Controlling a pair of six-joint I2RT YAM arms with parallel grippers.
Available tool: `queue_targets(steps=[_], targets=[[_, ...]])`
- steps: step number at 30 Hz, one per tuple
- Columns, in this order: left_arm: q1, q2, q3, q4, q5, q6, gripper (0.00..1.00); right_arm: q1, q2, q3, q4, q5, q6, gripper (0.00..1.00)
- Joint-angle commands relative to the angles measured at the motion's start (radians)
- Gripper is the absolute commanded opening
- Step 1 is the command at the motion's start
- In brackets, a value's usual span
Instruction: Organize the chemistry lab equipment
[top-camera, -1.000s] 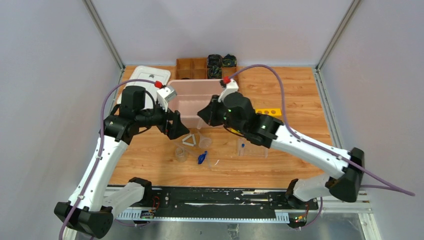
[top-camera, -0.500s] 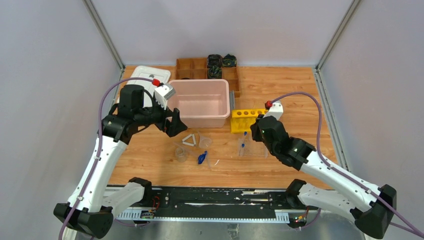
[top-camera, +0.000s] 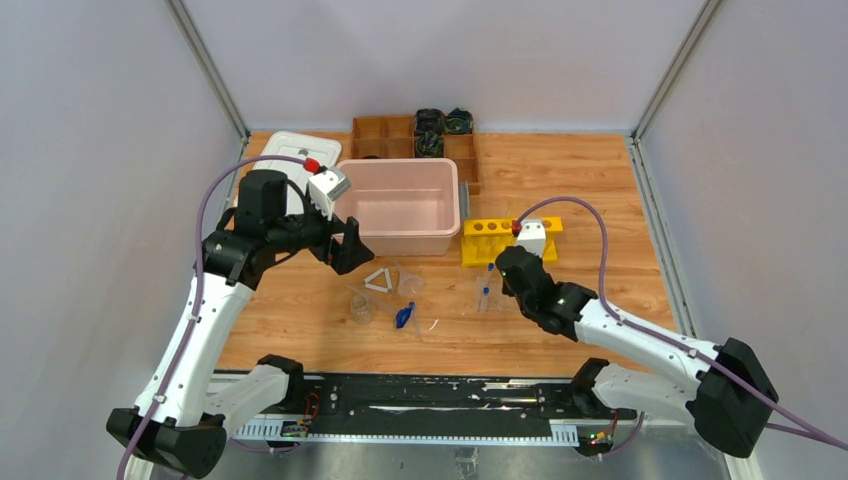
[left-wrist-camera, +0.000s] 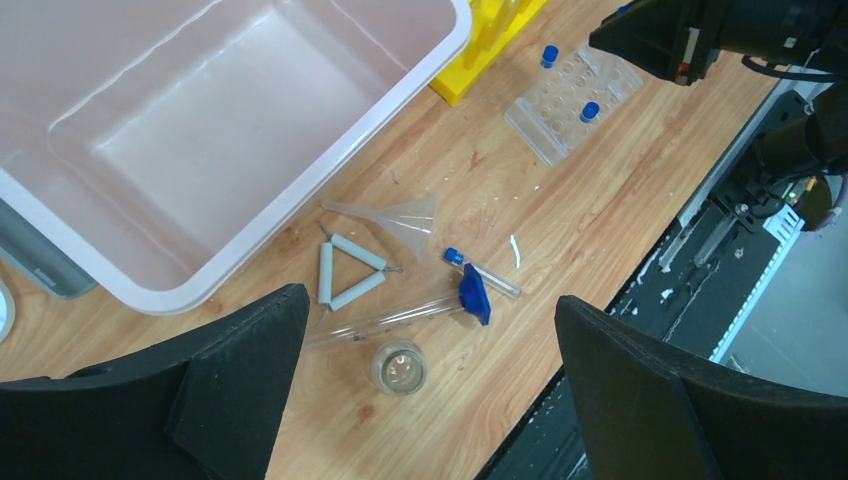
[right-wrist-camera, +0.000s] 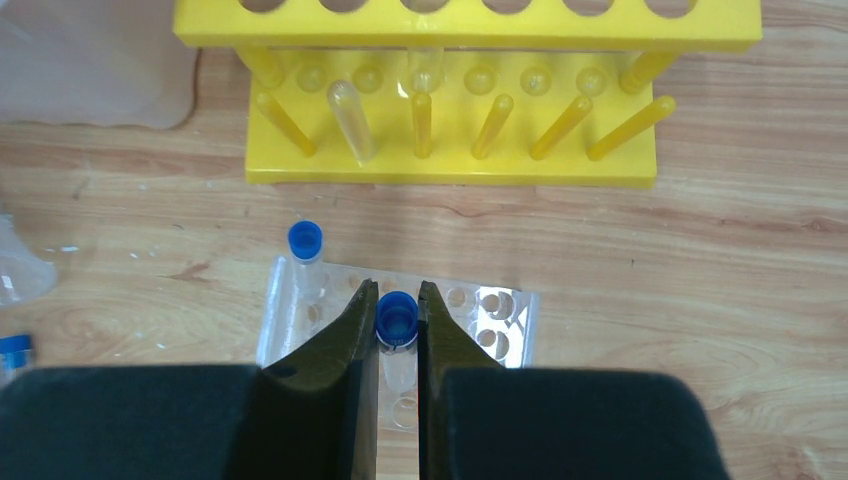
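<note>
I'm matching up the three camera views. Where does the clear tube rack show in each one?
Top external: clear tube rack right of centre, on the near side of the yellow rack.
Left wrist: upper right, beside the yellow rack.
Right wrist: lower centre, under the right gripper, which is shut empty near a blue-capped tube.
Shared landmark: the yellow rack, in all three views.

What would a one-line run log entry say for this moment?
left gripper: open, above white triangle | right gripper: shut, empty, near blue-capped tube at clear rack
</note>
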Motion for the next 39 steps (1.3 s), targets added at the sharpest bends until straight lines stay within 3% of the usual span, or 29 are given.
queue_targets(steps=[1, 22, 39], targets=[[-0.003, -0.018, 0.018, 0.002, 0.003, 0.017, 1.0, -0.013, 0.03, -0.046, 0.112, 0.069, -0.037, 0.0], [-0.003, -0.019, 0.022, 0.003, 0.004, 0.022, 1.0, -0.013, 0.046, -0.164, 0.305, 0.045, -0.055, 0.0], [-0.002, -0.007, 0.028, 0.003, 0.003, 0.024, 1.0, -0.013, -0.007, -0.211, 0.278, 0.125, -0.035, 0.0]])
